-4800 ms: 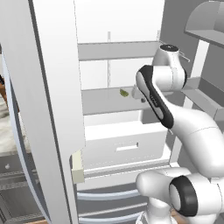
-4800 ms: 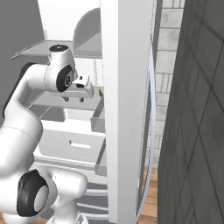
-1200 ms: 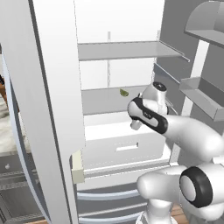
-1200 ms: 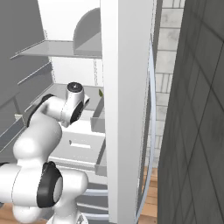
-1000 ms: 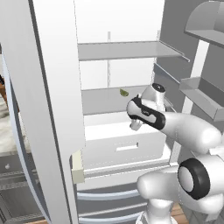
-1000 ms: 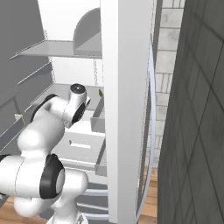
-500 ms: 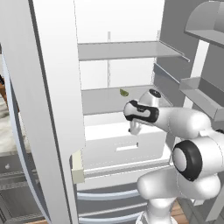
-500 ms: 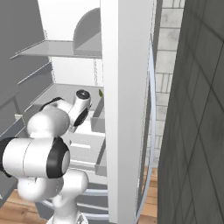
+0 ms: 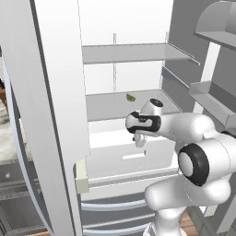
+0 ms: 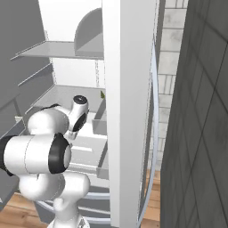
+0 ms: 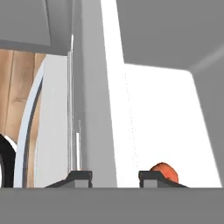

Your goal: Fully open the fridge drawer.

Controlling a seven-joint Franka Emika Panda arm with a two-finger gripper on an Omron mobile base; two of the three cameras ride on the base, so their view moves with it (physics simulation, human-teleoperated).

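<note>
The fridge drawer is a wide white bin under the lower grey shelf, pulled partly out, with a slot handle in its front panel. My gripper points down at the top edge of that front panel, above the slot. In the hand view the gripper is open, with the drawer's front wall standing between the two fingertips and a gap left on the outer side. An orange-red round item lies inside the bin. From the right base view the gripper sits over the drawer.
The open left door stands close on the left, with a small pale bin at drawer height. Right-door shelves jut out beside the arm. A green item lies on the lower grey shelf. Curved pale drawer fronts lie below.
The hand came down from shelf height to the drawer's top edge and shifted slightly left over the last second. The drawer itself has not visibly moved.
</note>
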